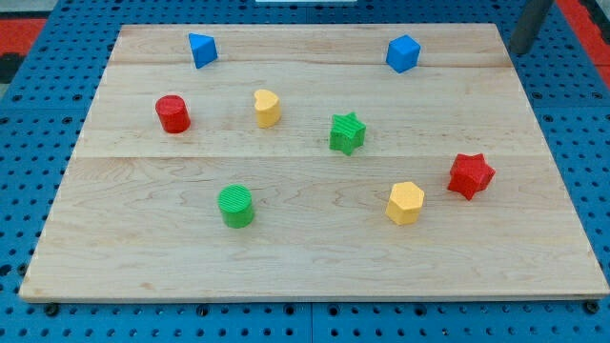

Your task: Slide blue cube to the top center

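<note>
Blue cube [403,53] top right, my tip [520,50] beside

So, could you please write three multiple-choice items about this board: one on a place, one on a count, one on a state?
1. Where is the blue cube?
A. near the top edge, right of center
B. at the bottom left
C. in the middle

2. How many green blocks are on the board?
A. one
B. two
C. four

3. Is my tip touching a block?
A. yes, the red star
B. yes, the yellow heart
C. no, none

Key:
1 A: the cube sits close to the top edge, on the view's right half.
2 B: there is a green star and a green cylinder.
3 C: the tip is at the board's top right corner, apart from the cube and every other block.
</note>
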Motion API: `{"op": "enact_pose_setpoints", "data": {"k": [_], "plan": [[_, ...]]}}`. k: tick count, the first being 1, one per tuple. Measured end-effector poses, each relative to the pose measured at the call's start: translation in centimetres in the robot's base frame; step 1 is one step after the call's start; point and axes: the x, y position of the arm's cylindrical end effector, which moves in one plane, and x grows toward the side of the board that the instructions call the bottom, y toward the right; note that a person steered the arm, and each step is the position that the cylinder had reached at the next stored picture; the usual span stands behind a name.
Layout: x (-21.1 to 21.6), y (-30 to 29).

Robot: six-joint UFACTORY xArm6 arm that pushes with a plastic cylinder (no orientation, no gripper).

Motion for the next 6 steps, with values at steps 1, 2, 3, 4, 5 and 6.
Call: {"op": "enact_pose_setpoints", "data": {"k": [1,2,3,4,5,6], "plan": [[2.6,-1.9],[3.3,-1.7],[2.5,-2.4],[1.5,-8.3],[0.7,-17.2],[-0.2,-19.4]]}}
